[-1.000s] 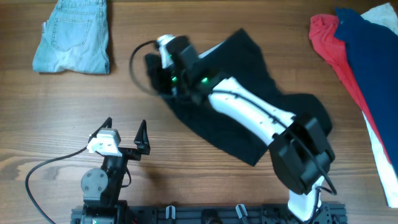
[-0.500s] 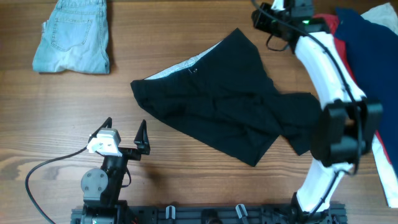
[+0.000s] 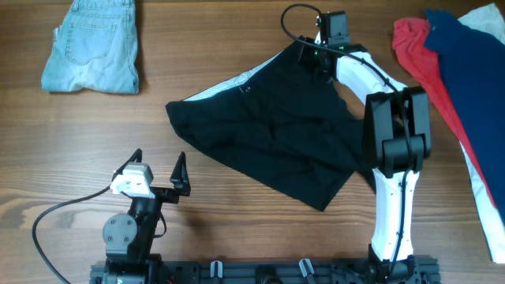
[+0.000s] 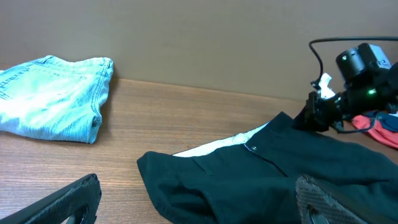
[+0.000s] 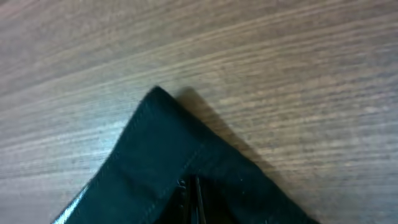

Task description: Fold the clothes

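The black garment lies spread on the wooden table, its pale waistband lining showing along the upper left edge. My right gripper is at the garment's far top corner, with the arm reaching over the cloth's right side. In the right wrist view its jaws are together on that black corner. My left gripper is open and empty near the front left, a little short of the garment's left corner. In the left wrist view the garment lies ahead between its spread fingers.
Folded light-blue denim shorts lie at the back left and also show in the left wrist view. Red, navy and white garments are piled at the back right. The left arm's cable loops at the front left.
My right arm left the garment's left corner, swung to the far right back, and now sits on the garment's top corner. The garment lies flatter. The left arm has not moved.
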### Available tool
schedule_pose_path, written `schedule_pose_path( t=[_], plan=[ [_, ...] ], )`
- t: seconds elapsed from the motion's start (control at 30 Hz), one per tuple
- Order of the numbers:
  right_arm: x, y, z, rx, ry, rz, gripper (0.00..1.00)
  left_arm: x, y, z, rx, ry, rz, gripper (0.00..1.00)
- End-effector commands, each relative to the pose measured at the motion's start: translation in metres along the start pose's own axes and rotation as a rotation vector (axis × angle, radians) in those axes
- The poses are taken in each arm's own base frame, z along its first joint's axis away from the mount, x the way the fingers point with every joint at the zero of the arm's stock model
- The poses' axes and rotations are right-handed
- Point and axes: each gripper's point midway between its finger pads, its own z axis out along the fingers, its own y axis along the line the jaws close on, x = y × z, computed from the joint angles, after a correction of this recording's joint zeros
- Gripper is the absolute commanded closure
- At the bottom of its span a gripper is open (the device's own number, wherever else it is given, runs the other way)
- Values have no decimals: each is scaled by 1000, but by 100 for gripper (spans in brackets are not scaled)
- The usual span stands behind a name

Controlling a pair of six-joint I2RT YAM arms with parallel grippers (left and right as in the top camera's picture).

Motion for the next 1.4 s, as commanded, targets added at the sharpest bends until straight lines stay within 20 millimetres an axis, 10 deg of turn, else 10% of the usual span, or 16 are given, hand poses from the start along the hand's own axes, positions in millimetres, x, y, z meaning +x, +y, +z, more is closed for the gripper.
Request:
schedule_pose_path(
  t=[0.0,0.37,0.5,0.53,0.63,0.73,0.83,0.93,1.03,1.2,1.37],
  plan=[
    [27,-3,28,28,34,31,96,1,1,0,1,1,19,0],
    [133,183,47,-324,85,-58,93,1,1,0,1,1,19,0],
    [106,236,22,-381,30,-159,87,1,1,0,1,1,19,0],
    [83,233,15,-349,15,-143,85,1,1,0,1,1,19,0],
    [-26,205,-43,-326,-32,-117,31,1,1,0,1,1,19,0],
    [-96,146,-132,-227,-62,-42,16,1,1,0,1,1,19,0],
    [-126,86,-236,-114,-95,52,10,1,1,0,1,1,19,0],
    [-97,14,-337,139,-49,139,3,1,1,0,1,1,19,0],
    [-64,-9,-381,284,-4,171,0,1,1,0,1,1,19,0],
    [-9,-10,-412,275,95,143,0,0,10,0,-55,-7,19,0],
    [97,-52,-406,350,240,245,0,1,8,0,-43,-4,18,0]
  ],
)
